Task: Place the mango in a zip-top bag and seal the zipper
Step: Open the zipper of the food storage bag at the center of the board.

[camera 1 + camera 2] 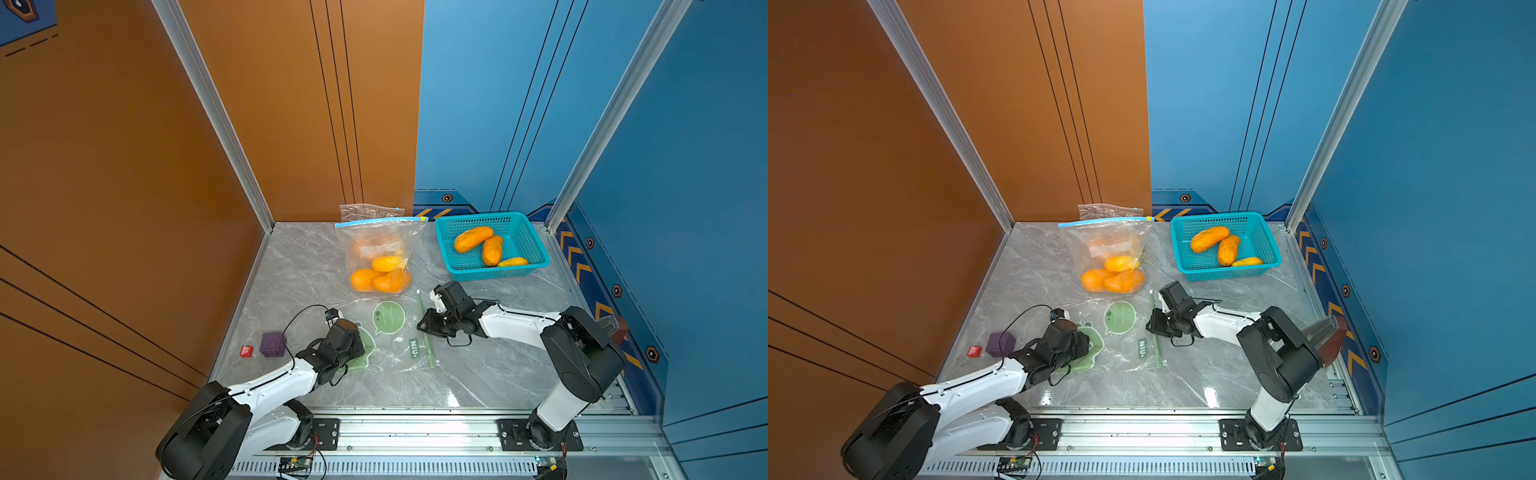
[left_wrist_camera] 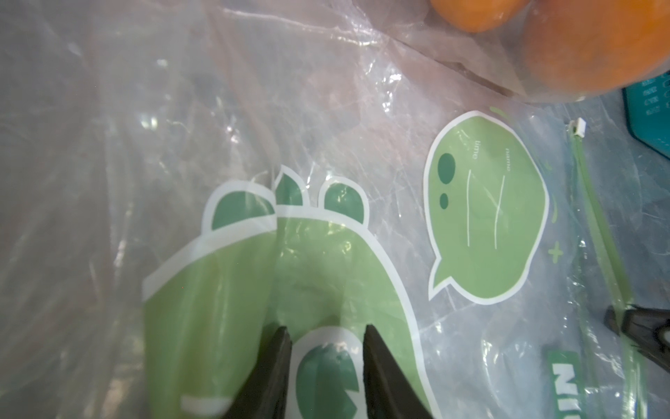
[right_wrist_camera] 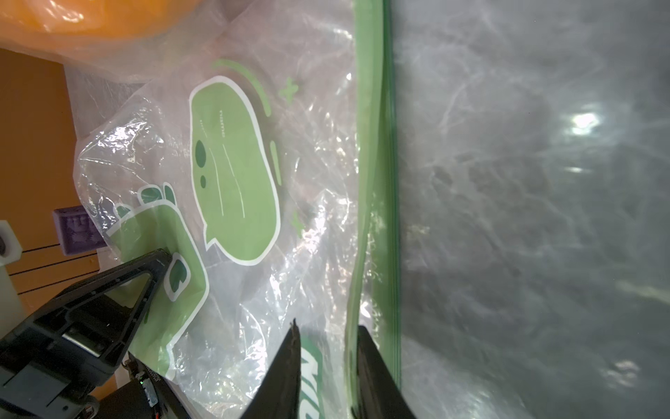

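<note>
Limp and slippery, the zip-top bag (image 1: 388, 318) lies flat at the worktop's (image 1: 498, 365) front middle; its stiffer zipper strip (image 3: 377, 181) seems the surest hold. The right gripper (image 3: 329, 325) straddles it, the left gripper (image 2: 326, 328) rests on film, both spread. The mangoes (image 1: 473, 239) sit in the far-right basket (image 1: 494, 272).

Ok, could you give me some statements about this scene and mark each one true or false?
The basket holds three mangoes. True.
A mango lies in the green bag. False: it lies flat with no mango inside.
The right gripper is at the zipper. True.
The cube sits in the basket. False: it stands on the table, far from the basket.
The left gripper holds a mango. False: its jaws stand apart over the green bag.
</note>
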### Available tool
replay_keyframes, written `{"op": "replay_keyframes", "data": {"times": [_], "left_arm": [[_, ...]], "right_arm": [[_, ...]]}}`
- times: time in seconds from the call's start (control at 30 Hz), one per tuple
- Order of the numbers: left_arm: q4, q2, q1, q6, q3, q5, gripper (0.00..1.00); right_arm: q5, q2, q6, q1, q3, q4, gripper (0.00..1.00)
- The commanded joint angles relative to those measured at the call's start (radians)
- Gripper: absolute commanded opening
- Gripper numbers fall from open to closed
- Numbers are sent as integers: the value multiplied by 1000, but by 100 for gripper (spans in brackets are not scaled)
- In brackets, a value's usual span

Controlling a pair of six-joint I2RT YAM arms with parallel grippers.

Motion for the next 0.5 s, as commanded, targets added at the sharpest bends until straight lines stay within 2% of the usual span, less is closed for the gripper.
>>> {"op": "replay_keyframes", "data": {"times": [0.0,0.23,0.47], "left_arm": [[-42,25,10,0,-3,24,36],[-39,24,10,0,-5,23,36],[-38,-2,10,-11,-18,19,36]], "right_arm": [[-46,2,32,7,19,46,24],[-63,8,68,7,5,87,21],[-43,-3,70,7,-47,100,28]]}}
